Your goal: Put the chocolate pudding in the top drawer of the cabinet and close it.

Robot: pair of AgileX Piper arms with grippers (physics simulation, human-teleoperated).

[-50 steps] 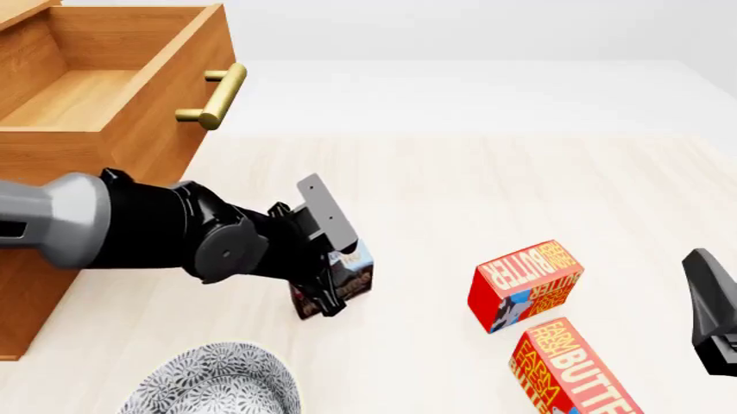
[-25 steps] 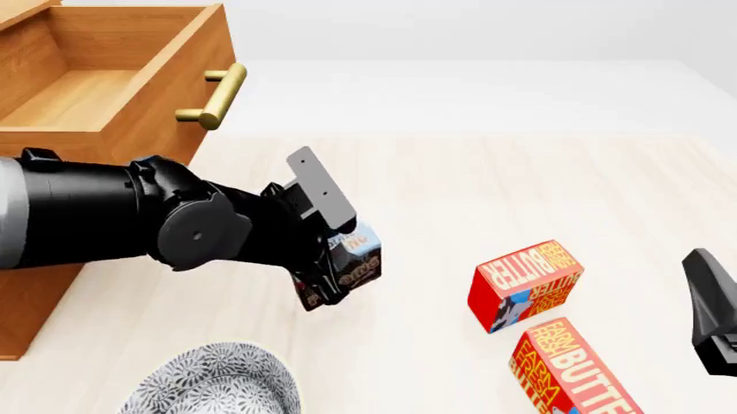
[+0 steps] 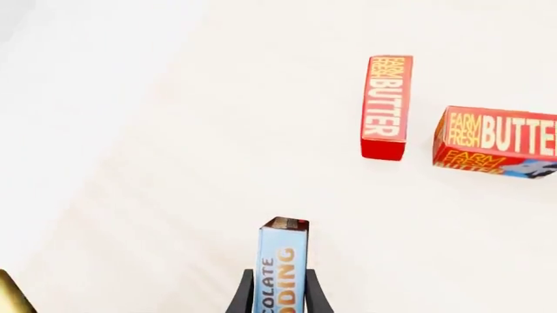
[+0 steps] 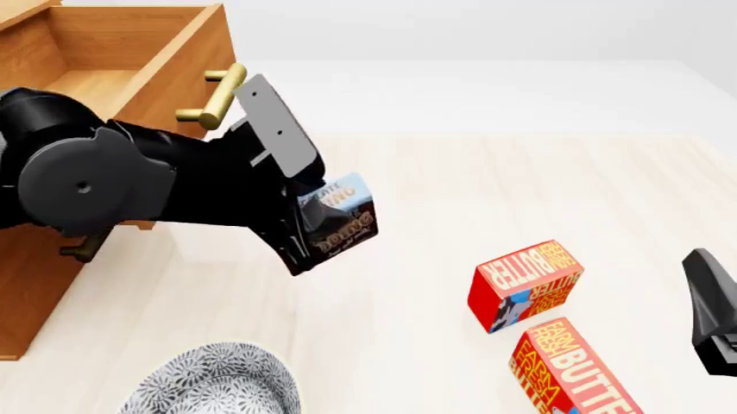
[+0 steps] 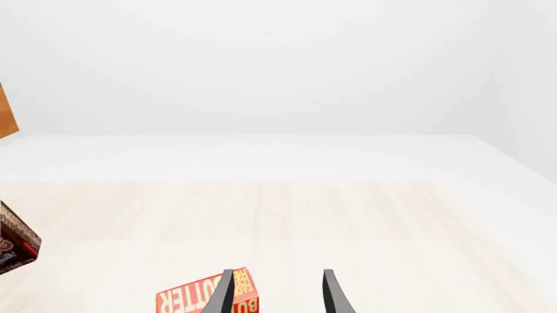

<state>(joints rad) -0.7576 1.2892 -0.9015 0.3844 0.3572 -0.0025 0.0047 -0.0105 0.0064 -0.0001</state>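
2 butter boxes [image 4: 526, 285] [image 4: 572, 369], patterned bowl [image 4: 213, 382]

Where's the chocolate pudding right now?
In the front view the chocolate pudding is off the table, clamped in the left gripper, left of centre, just right of the open top drawer and well left of the butter boxes.

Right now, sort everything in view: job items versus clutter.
Job items:
chocolate pudding, held in the left hand
top drawer, open
cabinet

Clutter:
two butter boxes
patterned bowl
right hand, idle
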